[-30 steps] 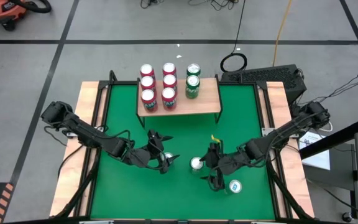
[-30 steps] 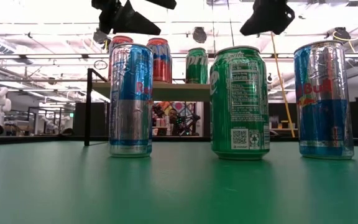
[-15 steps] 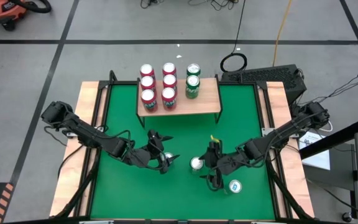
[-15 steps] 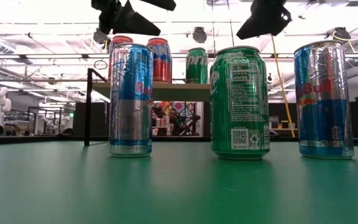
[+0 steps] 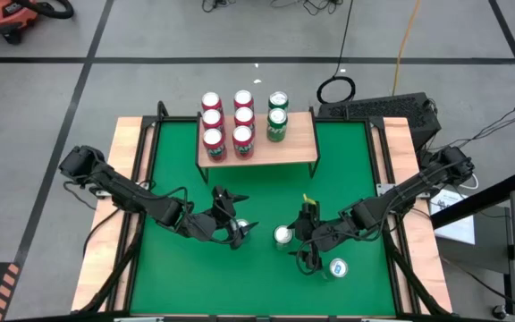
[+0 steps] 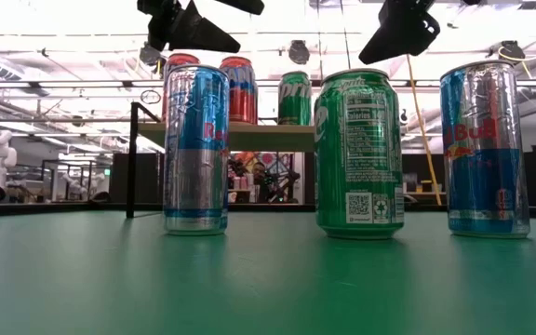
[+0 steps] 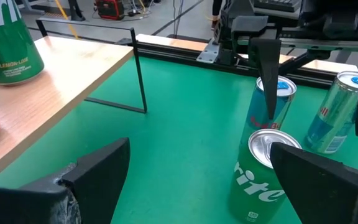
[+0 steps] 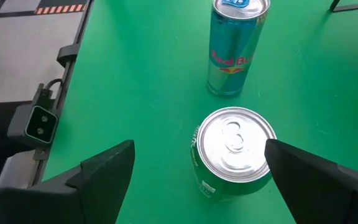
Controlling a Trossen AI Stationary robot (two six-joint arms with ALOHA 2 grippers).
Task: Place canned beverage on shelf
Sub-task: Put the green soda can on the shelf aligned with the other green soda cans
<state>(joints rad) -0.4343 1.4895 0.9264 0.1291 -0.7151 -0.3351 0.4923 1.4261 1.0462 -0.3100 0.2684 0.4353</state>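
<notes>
A green tabletop (image 5: 177, 179) on grey flooring carries the shelf (image 5: 299, 136) at its far edge. Near of the shelf, the green can (image 5: 282, 236) stands upright, long axis vertical, top up. The right gripper (image 5: 299, 240) hovers over it, fingers spread; the left gripper (image 5: 236, 222) beside it, likewise spread

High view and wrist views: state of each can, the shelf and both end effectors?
Left end effector: open, empty, above the left Red Bull can.
Right end effector: open, above the green Sprite can, not gripping.
Sprite can: upright on the table.
Right Red Bull can: upright on the table.
Shelf: holds eight upright cans, right part bare.
</notes>
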